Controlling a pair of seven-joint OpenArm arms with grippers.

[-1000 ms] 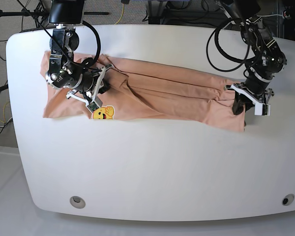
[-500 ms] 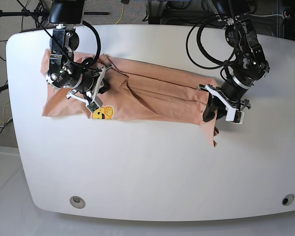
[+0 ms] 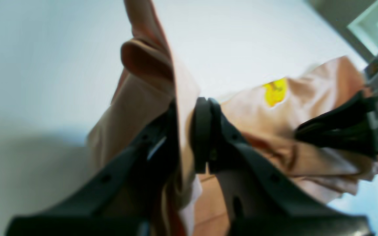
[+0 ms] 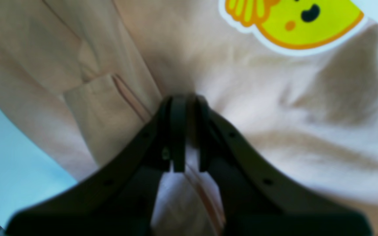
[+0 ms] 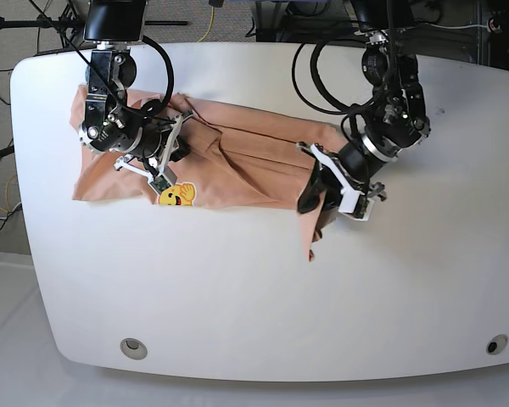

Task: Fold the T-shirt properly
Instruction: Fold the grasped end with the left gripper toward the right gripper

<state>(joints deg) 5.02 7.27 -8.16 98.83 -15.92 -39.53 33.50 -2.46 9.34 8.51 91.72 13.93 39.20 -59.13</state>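
Note:
The peach T-shirt (image 5: 237,165) lies in wrinkled folds across the far half of the white table (image 5: 254,288). Its yellow smiley print (image 5: 177,195) faces up near the left end. My right gripper (image 5: 171,153) is shut on a pinch of cloth just above the smiley (image 4: 294,23), as the right wrist view shows with the gripper (image 4: 185,101) closed on fabric. My left gripper (image 5: 316,193) is shut on the shirt's right end and holds it raised, with a corner (image 5: 310,250) hanging below. In the left wrist view the left gripper (image 3: 187,114) clamps a fold of cloth (image 3: 149,65).
Two round inserts (image 5: 134,348) (image 5: 495,345) sit near the table's front edge. Black cables (image 5: 322,76) loop behind the left arm, and more cables and stands crowd the floor beyond the table's back edge.
My left gripper has carried the shirt's right end well to the left, so the cloth spans less of the table. The right gripper has stayed where it was.

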